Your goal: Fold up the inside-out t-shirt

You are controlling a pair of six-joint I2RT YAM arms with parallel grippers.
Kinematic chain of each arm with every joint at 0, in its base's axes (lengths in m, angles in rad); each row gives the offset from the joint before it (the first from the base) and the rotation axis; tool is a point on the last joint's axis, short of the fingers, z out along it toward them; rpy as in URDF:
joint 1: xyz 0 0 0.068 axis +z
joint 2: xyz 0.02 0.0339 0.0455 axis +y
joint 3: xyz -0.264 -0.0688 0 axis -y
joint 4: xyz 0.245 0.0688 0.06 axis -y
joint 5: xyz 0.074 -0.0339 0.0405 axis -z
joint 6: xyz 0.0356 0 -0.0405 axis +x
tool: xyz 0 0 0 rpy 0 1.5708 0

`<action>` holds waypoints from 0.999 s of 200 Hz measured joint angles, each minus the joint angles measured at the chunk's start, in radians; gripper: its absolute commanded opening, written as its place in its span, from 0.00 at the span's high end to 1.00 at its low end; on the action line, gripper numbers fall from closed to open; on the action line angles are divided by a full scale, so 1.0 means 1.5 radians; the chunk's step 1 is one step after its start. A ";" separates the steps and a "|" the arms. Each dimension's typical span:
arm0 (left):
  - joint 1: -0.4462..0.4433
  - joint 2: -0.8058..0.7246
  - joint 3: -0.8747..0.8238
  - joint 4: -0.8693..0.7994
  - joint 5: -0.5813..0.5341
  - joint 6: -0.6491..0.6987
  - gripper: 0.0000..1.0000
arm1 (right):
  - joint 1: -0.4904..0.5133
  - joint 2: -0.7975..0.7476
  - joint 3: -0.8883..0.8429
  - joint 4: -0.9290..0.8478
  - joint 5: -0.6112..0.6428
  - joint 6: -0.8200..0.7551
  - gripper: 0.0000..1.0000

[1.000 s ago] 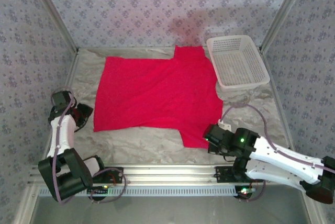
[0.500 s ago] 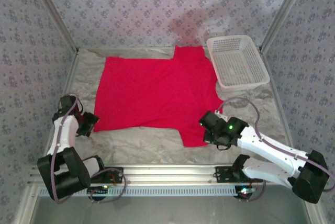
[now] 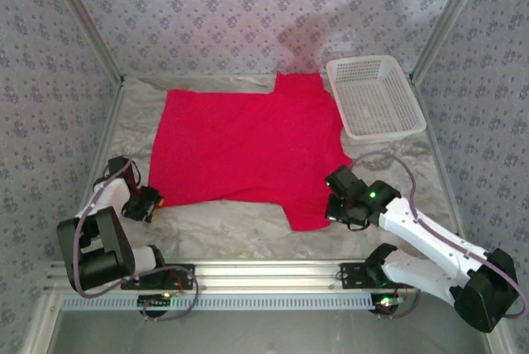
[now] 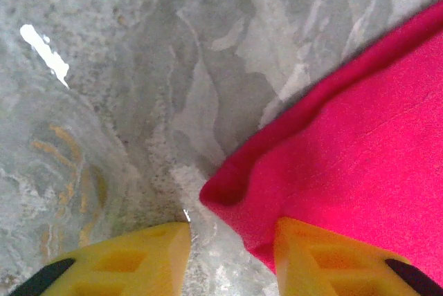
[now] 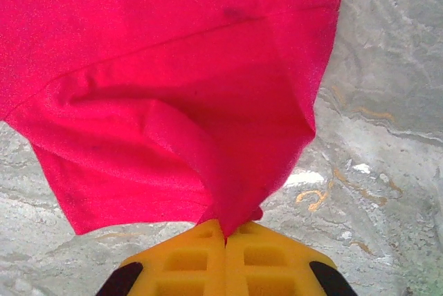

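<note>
The left claw (image 4: 232, 254) has slid in, released astride the t-shirt (image 3: 248, 147)'s near-left corner; the right claw (image 5: 225, 237) stays clenched on its sleeve edge, bare desk (image 3: 231, 228) in front.

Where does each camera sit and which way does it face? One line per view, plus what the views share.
Top external: above and behind the arms, looking down on the table, t-shirt and basket; left arm and right arm show.
Left wrist: looks down at a t-shirt corner; the left tool, open, shows yellow fingers.
Right wrist: looks down at cloth pinched in the shut right tool.
Shared: all three see the t-shirt.
</note>
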 measured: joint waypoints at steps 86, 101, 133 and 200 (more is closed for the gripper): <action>0.002 0.015 0.087 -0.013 -0.055 0.052 1.00 | 0.003 -0.053 0.010 -0.041 0.005 0.002 1.00; 0.002 -0.015 0.097 -0.026 -0.062 0.059 1.00 | 0.008 -0.074 0.019 -0.064 0.009 0.006 1.00; 0.002 -0.088 0.109 -0.064 -0.067 0.071 1.00 | 0.019 -0.123 0.034 -0.115 0.020 0.021 1.00; -0.014 -0.091 0.164 -0.105 -0.062 0.084 1.00 | 0.004 -0.079 0.105 -0.149 0.024 0.008 1.00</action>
